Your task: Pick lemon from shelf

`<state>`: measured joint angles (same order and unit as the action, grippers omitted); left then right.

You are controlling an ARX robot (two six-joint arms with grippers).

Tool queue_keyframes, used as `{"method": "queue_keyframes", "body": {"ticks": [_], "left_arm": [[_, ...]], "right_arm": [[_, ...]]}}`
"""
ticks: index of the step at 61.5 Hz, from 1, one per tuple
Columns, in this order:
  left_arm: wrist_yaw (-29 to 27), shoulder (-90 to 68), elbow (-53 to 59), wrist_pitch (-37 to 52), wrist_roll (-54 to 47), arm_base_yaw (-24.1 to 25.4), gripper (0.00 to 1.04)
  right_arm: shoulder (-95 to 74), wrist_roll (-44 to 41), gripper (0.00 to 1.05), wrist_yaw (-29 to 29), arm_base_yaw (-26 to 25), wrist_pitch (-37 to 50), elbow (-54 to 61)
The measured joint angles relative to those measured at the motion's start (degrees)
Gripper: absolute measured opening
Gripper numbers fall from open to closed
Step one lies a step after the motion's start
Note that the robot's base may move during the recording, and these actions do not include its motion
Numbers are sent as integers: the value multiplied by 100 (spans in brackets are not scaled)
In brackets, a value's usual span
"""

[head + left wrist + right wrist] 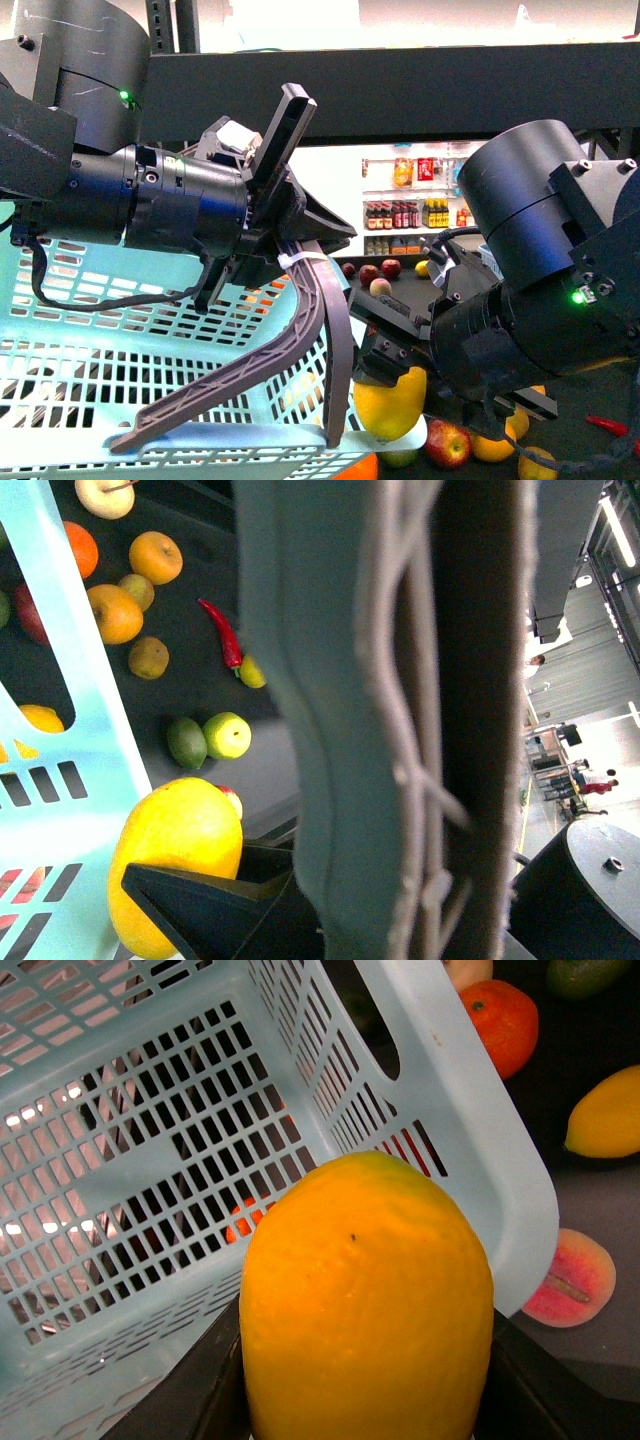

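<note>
Filling the right wrist view, the lemon (365, 1300) sits clenched between the right gripper's (388, 385) two black fingers (545, 1390), one on each side of the fruit. In the front view it hangs just beside the near right corner of the pale blue basket (90, 340), above the front edge of the shelf (420, 75) tray, clear of the loose fruit there. A red apple (448, 443) lies just beside it on that tray.

The basket's grey handle (300, 330) runs up to the left gripper (305, 190). Whether its fingers clamp the handle I cannot tell; the left wrist view shows the handle very close.

On the dark tray near the basket's outer wall lie an orange (505, 1025) and a peach (570, 1278). Toward the tray's middle are a red chilli (222, 632) and a lime (186, 742).
</note>
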<state>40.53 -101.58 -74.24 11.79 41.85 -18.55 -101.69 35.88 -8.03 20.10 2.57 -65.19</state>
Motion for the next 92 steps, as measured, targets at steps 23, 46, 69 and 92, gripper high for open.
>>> {"method": "queue_keyframes", "body": {"ticks": [23,46,69,92], "left_arm": [[-2,0,0,0,0,0,8],[-2,0,0,0,11,0,8],[0,0,0,0,24,0,8],[0,0,0,0,28,0,8]], "right_arm": [[-223,55,62,120,42,129,-170],[-129,184,102,72,-356,723,-136],[426,140,102,-79,-1781,933,9],[-1189,-31,102,133,-2186,822,-44]]}}
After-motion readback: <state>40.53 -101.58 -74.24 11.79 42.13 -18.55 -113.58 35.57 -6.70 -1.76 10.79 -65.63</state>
